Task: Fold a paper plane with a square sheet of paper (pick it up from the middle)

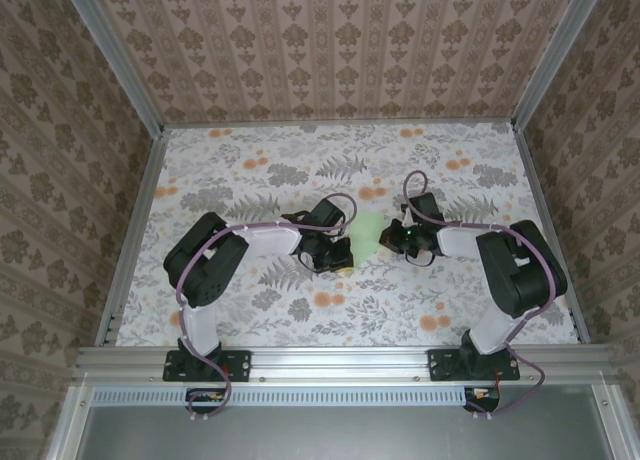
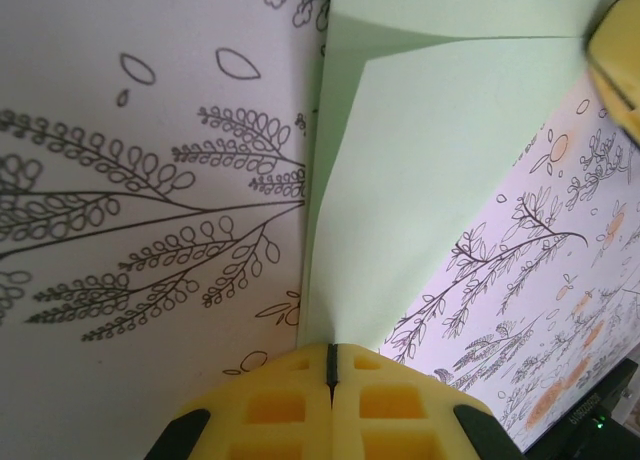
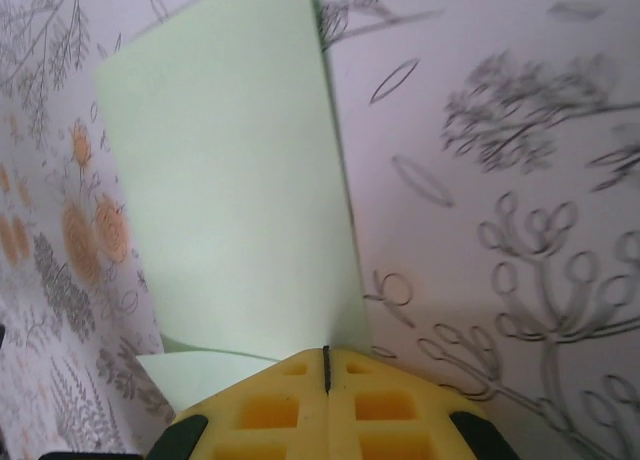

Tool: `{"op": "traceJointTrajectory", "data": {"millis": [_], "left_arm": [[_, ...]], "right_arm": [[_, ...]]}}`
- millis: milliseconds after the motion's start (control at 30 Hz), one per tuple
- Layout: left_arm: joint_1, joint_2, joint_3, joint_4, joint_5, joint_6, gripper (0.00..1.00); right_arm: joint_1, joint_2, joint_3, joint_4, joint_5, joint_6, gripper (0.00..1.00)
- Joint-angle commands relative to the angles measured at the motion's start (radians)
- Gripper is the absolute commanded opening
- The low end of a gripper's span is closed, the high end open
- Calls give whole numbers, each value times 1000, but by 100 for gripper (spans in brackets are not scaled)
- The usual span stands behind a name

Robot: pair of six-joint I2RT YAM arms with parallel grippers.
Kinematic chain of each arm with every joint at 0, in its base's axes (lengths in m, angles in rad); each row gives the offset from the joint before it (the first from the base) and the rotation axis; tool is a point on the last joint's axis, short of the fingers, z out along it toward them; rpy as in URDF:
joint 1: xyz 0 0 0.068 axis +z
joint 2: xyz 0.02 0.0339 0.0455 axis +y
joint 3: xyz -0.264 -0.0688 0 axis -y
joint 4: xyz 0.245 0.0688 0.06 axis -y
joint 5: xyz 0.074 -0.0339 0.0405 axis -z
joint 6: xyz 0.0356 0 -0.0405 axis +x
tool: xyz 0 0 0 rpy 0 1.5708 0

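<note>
On the left, the left gripper (image 2: 331, 352) is clenched tight, yellow pads together. The pale green sheet of paper (image 2: 450, 180) seems to run straight into the seam, so I judge it pinched there. The sheet sits in the middle of the surface (image 1: 250, 170) between the two arms, carrying a slanted fold, its length stretching away from this gripper towards the other. Over on the right, the right gripper (image 3: 326, 355) looks likewise clamped on the opposite end. Neither arm is nearer; whatever crease comes next hinges on that shared left-to-right line.
</note>
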Motion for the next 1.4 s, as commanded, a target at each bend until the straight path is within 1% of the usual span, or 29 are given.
{"op": "traceJointTrajectory", "data": {"millis": [0,167,267,367,467,567,867,1000,1167,1367], "left_arm": [[-4,41,-5,-121,-16,35,0],[-3,43,7,-122,-19,49,0],[-3,48,12,-125,-19,50,0],[-3,49,17,-129,-22,52,0],[-4,44,16,-132,-27,54,0],[-3,42,15,-132,-28,57,0],[-11,-13,47,-54,24,112,0],[-28,-11,64,-43,32,111,0],[-35,3,66,-43,32,106,0],[-35,22,61,-83,17,103,0]], "right_arm": [[0,-67,23,-73,42,-17,2],[79,-117,6,-76,17,-5,2],[134,-79,2,-40,-5,23,2],[163,-24,16,-10,-33,46,2],[168,21,32,4,-49,57,2],[168,49,42,-15,-35,50,2],[168,89,34,-45,-10,51,1],[168,96,33,-45,-8,54,1],[168,103,35,-45,-8,56,1],[167,111,38,-53,-8,53,1]]}}
